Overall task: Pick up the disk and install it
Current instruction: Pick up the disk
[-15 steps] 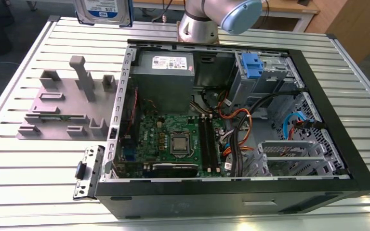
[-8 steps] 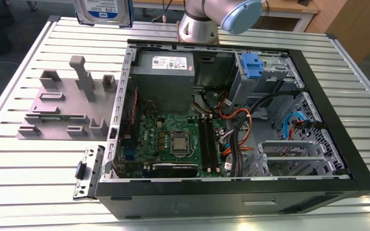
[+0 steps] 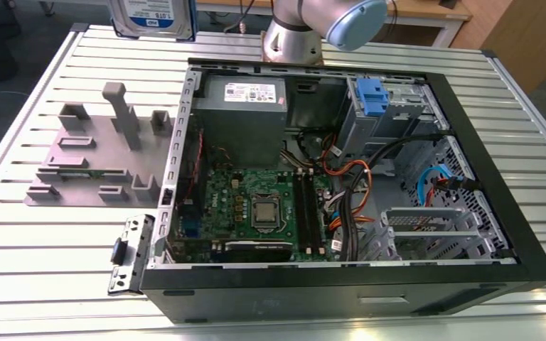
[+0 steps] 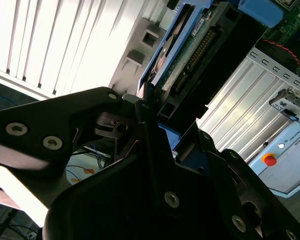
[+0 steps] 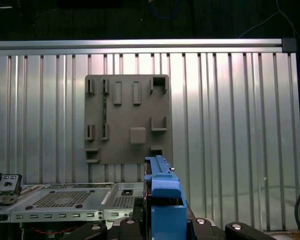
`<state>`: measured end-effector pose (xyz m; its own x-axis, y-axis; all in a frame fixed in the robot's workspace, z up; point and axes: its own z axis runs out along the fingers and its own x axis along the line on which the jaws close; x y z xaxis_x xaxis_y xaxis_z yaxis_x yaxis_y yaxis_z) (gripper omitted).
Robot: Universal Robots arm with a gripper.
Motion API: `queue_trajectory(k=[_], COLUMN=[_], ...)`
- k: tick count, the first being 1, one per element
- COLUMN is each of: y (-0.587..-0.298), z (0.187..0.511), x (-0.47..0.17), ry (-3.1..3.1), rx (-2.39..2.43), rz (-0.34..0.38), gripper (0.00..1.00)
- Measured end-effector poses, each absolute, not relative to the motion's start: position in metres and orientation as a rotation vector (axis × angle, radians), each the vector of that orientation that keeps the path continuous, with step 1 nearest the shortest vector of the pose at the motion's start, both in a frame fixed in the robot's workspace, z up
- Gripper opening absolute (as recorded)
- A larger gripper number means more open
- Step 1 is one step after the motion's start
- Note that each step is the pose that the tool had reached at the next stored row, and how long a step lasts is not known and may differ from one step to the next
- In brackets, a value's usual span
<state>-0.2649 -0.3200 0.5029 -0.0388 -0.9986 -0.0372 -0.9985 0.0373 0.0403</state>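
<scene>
Disk (image 3: 151,15) hung above the surface (image 3: 26,241), at 11 o'clock from the open case (image 3: 301,288). In both wrist views the jaws were clamped on its blue frame, with the disk on edge. Not yet installed.

Risk: the grip is on plastic only, so the disk could pivot or slip. The orange cables (image 3: 351,177) below the bay at the case's 1 o'clock could snag it.
</scene>
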Motion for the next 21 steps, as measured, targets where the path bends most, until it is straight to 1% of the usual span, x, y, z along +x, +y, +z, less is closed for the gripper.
queue_trajectory(k=[21], y=[-0.3258], z=[0.5027], x=[-0.2646], ry=[-2.262], rx=[2.177], rz=[-0.086], gripper=[0.36])
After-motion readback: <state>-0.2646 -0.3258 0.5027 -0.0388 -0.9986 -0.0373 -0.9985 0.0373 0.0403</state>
